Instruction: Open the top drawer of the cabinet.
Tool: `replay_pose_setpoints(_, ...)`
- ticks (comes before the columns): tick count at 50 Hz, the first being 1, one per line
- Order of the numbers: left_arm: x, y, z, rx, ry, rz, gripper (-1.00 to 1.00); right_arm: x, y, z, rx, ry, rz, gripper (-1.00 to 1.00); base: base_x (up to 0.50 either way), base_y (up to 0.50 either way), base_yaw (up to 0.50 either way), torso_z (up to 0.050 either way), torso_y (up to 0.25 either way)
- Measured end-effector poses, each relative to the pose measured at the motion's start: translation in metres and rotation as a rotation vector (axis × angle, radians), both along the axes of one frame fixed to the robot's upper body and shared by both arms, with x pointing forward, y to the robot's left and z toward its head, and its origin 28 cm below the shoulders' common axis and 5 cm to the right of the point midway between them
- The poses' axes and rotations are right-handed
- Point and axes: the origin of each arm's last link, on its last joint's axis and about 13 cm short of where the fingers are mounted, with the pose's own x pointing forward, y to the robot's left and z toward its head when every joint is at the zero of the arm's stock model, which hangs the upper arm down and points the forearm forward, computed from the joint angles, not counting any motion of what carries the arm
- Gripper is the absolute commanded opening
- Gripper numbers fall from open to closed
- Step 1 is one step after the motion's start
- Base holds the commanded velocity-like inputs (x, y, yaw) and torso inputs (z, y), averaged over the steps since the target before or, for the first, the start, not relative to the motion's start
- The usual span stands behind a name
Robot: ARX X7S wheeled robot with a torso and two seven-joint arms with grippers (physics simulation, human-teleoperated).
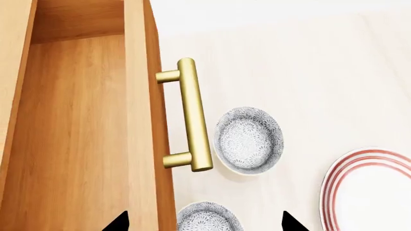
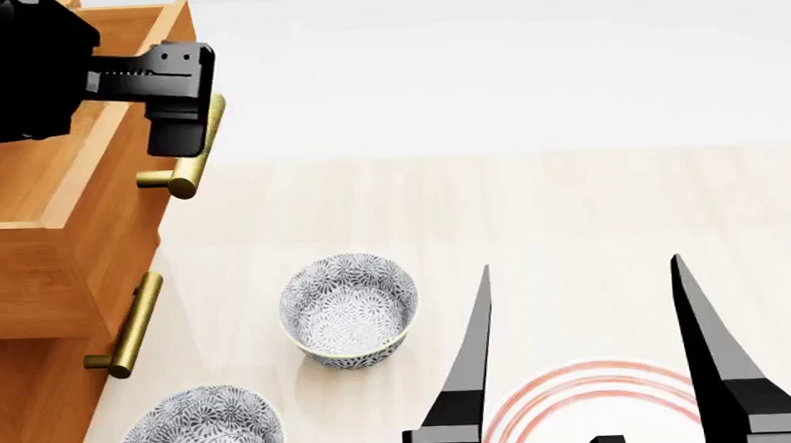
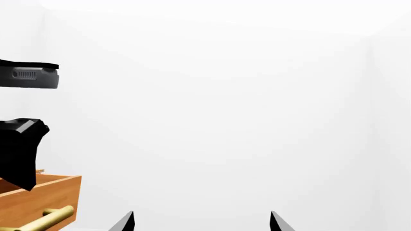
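Three drawers on the cabinet (image 2: 31, 287), and the top drawer (image 2: 94, 185) already juts out w/ its pale inside showing, so I judge the job nearly done. My left gripper (image 1: 204, 222) hangs just off the brass handle (image 1: 189, 115), fingers (image 1: 117, 222) spread, nothing between them; the wrist cam shows the bar free, clear of both tips. Right gripper (image 2: 582, 358) idles high over the table (image 2: 569, 214), fingers apart too, parked away from the cabinet above a red-ringed plate (image 2: 563, 394). Two patterned bowls (image 2: 348, 309) sit below the drawer front, near enough to mind on any pull-back.
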Motion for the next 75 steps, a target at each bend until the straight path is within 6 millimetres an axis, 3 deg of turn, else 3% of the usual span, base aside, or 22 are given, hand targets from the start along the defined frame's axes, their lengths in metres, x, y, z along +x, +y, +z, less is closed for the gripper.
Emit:
replay_pose_setpoints(55, 0.02, 0.006, -0.047, 0.051, 0.058, 0.054, 1.0, 0.001, 0.0, -0.002, 0.0, 0.004, -0.003, 1.0, 0.0, 0.0, 0.0, 0.0, 0.0)
replay_pose_setpoints(75, 0.018, 0.003, -0.049, 0.008, 0.07, 0.028, 1.0, 0.002, 0.0, -0.002, -0.001, 0.005, -0.001, 1.0, 0.0, 0.0, 0.0, 0.0, 0.0)
